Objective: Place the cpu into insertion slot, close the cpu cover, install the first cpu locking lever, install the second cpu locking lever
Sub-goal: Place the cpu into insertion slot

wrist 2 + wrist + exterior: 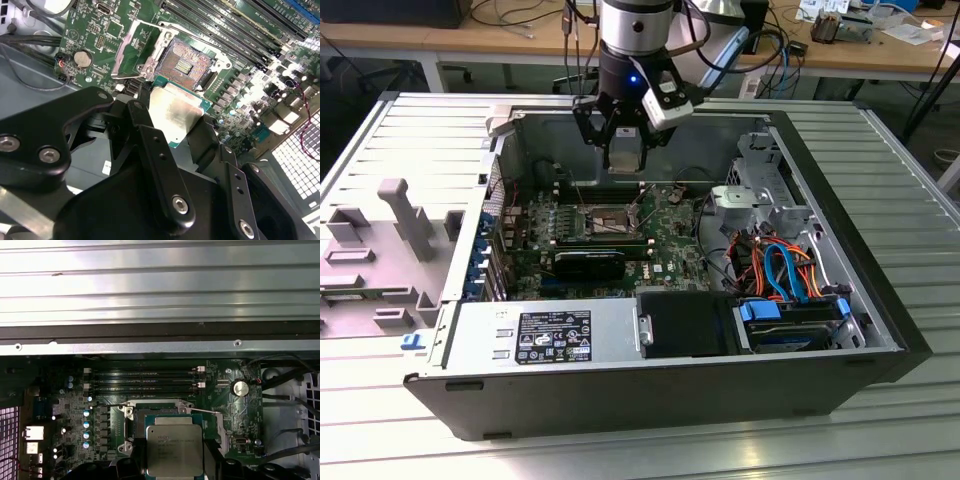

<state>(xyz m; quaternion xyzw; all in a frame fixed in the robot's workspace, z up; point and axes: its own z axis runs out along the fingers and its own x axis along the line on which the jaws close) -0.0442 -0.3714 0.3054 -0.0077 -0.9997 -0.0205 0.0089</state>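
My gripper (623,160) hangs above the open computer case, over the back of the motherboard. It is shut on the cpu (175,115), a flat square chip with a grey metallic top, with a black finger (145,131) on either side. The cpu (174,450) is held a little above the board, close beside the insertion slot (187,62), whose dark centre lies bare. The cpu cover (131,52), a thin silvery frame, stands swung open at one side of the slot. A thin wire lever (220,52) runs along the slot's edge. From the exterior view the slot (607,218) lies just below the gripper.
Long memory slots (145,380) run beside the socket. A coin battery (82,59) sits close by. In the case are a black fan shroud (588,265), a power supply (545,335) and a drive bay with orange and blue cables (785,270). A grey plastic fixture (410,220) lies outside the case.
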